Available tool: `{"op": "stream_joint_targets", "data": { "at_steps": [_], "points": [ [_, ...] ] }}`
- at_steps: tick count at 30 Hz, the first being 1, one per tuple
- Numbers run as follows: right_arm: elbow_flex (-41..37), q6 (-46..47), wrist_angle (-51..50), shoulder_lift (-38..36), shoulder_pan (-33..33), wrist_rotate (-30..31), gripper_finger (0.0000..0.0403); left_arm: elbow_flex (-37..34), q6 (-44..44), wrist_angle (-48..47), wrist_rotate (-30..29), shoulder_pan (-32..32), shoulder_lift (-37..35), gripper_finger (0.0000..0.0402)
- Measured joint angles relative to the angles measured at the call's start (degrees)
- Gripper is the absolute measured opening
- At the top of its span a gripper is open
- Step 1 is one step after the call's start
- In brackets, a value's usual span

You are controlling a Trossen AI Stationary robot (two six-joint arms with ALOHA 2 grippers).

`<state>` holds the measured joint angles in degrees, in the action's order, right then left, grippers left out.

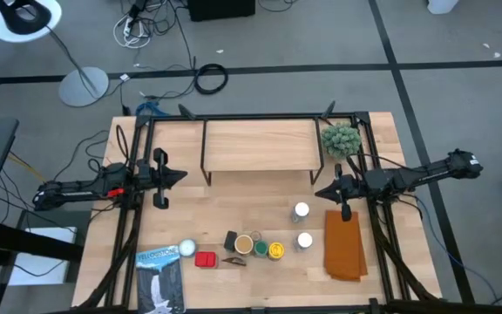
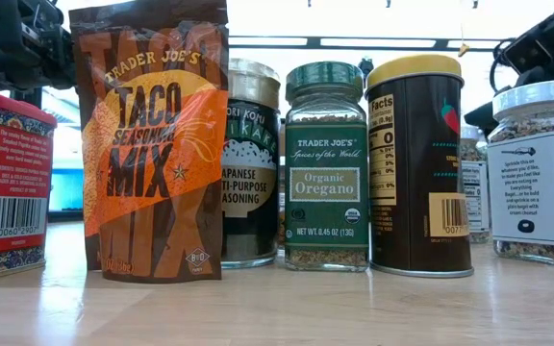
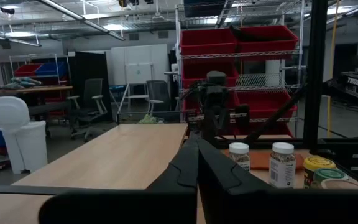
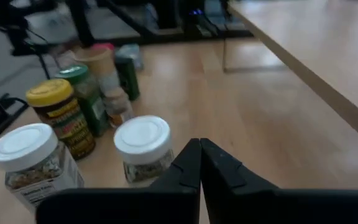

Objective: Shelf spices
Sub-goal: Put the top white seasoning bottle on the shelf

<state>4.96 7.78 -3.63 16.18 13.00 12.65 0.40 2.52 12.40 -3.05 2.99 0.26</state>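
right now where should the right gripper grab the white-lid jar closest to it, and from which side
Grip the nearer white-lid jar around its body just under the lid, coming from above. It stands upright, apart from the other white-lid jar, so its sides are free. The right gripper, shut, must open first.

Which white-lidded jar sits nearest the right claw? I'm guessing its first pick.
The white-lidded jar farther from the table's front edge, just left of the right claw; the other white-lidded jar stands nearer the front, beside the orange cloth.
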Motion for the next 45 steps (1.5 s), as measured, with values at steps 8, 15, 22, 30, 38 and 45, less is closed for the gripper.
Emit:
{"op": "stream_joint_targets", "data": {
  "at_steps": [8, 15, 22, 30, 38, 45],
  "points": [
    [17.80, 16.86, -26.10, 6.98, 8.34, 9.06, 0.0002, -0.01, 0.00, 0.00, -0.01, 0.00, 0.00, 0.0006],
    [31.74, 38.96, -47.86, 21.39, 14.79, 9.87, 0.0001, 0.00, 0.00, 0.00, 0.00, 0.01, -0.01, 0.0006],
    [38.38, 60.44, -56.74, 38.06, 23.61, 9.83, 0.0001, 0.00, 0.00, 0.00, -0.02, 0.01, 0.01, 0.0006],
    [48.59, 85.31, -68.69, 54.20, 31.85, 8.39, 0.0000, 0.00, 0.00, -0.01, 0.00, 0.00, 0.01, 0.0006],
    [60.46, 94.60, -77.89, 65.13, 33.24, 6.71, 0.0002, -0.02, 0.00, -0.01, -0.02, 0.00, 0.01, 0.0006],
    [65.50, 94.83, -77.64, 69.30, 30.98, 6.72, 0.0035, -0.01, 0.00, 0.00, 0.00, -0.01, 0.01, 0.0006]
  ]
}}
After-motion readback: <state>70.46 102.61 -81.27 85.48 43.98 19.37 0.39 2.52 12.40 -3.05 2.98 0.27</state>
